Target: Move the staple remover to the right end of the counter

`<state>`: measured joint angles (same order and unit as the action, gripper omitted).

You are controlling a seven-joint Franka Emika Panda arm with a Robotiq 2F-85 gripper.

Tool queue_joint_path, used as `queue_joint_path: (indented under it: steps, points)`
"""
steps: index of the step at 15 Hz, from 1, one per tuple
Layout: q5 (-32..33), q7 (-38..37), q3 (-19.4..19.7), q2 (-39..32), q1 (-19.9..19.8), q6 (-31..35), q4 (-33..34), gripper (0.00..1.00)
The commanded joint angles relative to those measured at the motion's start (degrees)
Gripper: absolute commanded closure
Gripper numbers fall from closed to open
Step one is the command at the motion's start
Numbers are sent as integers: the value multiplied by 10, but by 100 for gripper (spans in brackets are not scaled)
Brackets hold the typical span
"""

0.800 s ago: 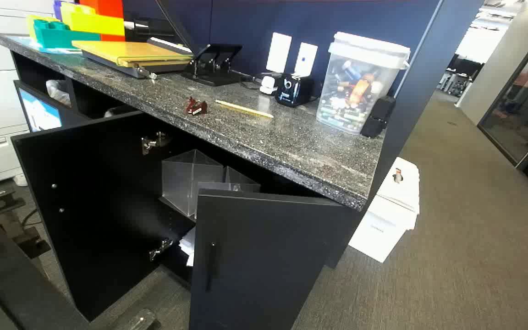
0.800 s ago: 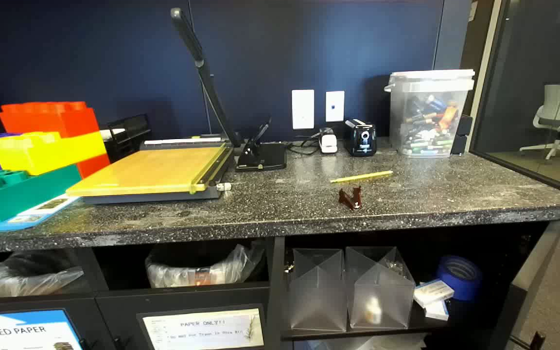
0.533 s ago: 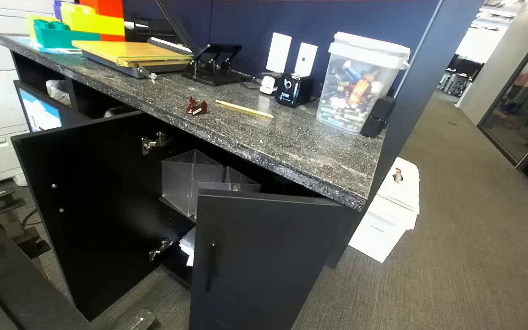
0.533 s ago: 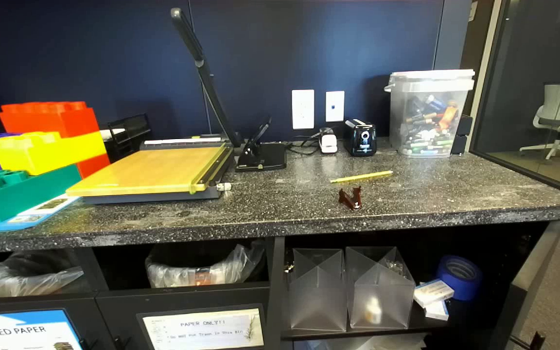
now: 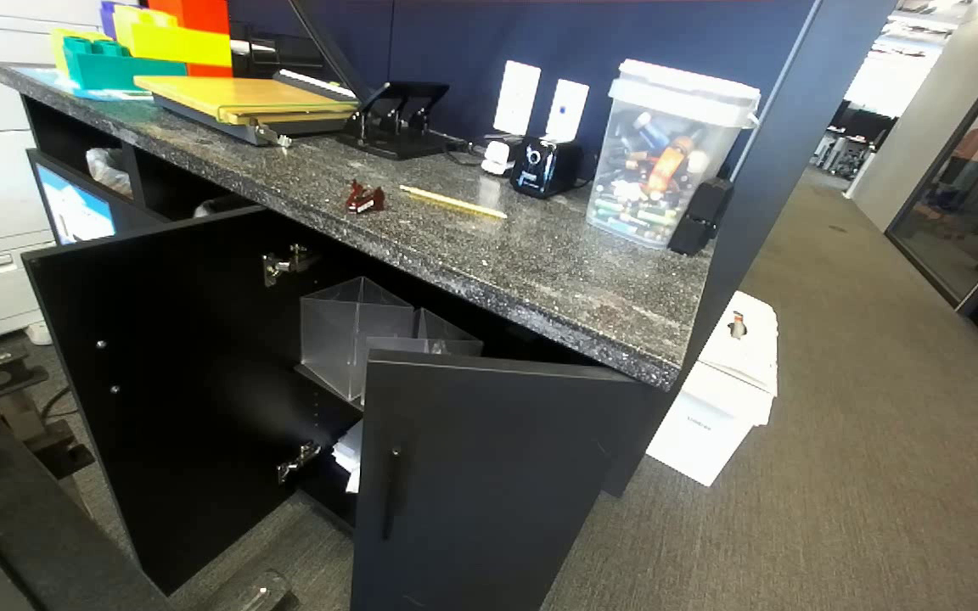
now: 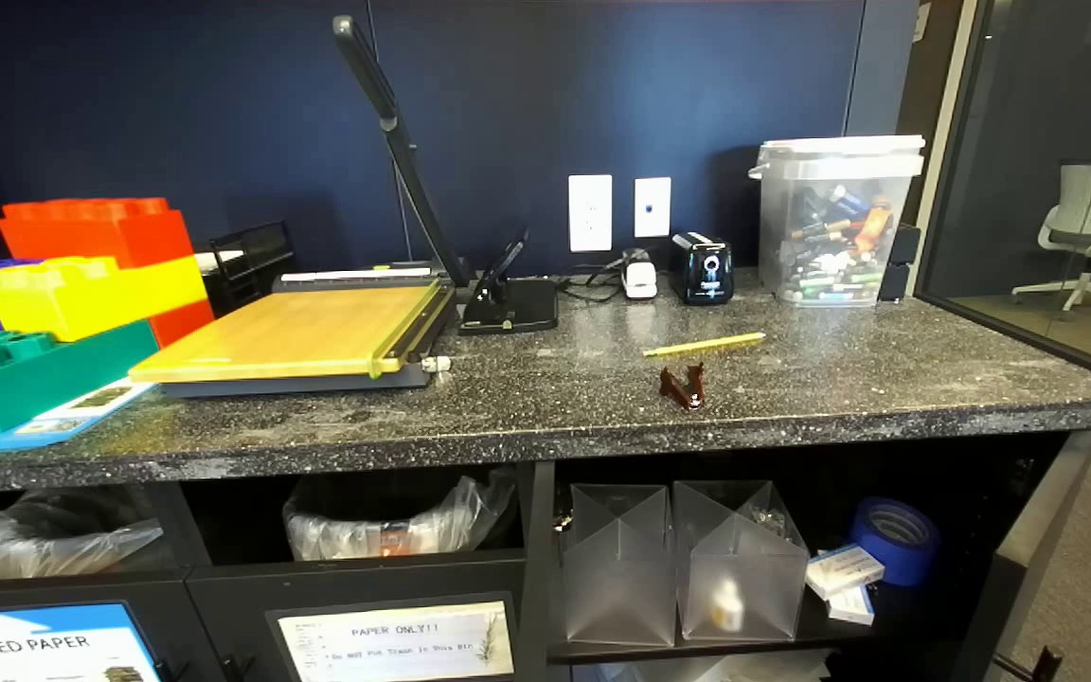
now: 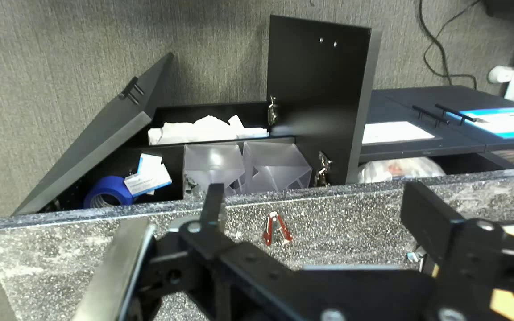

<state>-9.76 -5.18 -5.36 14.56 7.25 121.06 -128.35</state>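
Staple remover [image 5: 364, 200], one, on one counter [image 6: 545, 398] near one yellow stick [image 6: 705, 345]; end effector [image 7: 314, 198] spread wide

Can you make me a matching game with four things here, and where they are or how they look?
1. staple remover
2. tape roll
3. bucket
4. robot's fingers

A. blue, inside the cabinet
B. black and spread apart
C. dark red, on the counter
D. tall and see-through

Right pairs: 1-C, 2-A, 3-D, 4-B
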Motion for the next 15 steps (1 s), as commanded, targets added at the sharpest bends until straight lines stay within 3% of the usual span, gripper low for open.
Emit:
queue_joint_path:
  steps: [1, 5, 7, 15]
  points:
    - [83, -95, -44, -139, -6, 60, 102, 0]
    - [250, -212, -35, -284, 17, 62, 227, 0]
    - [289, -240, -14, -353, 38, 46, 290, 0]
    - [243, -230, 40, -596, 86, -5, 525, 0]
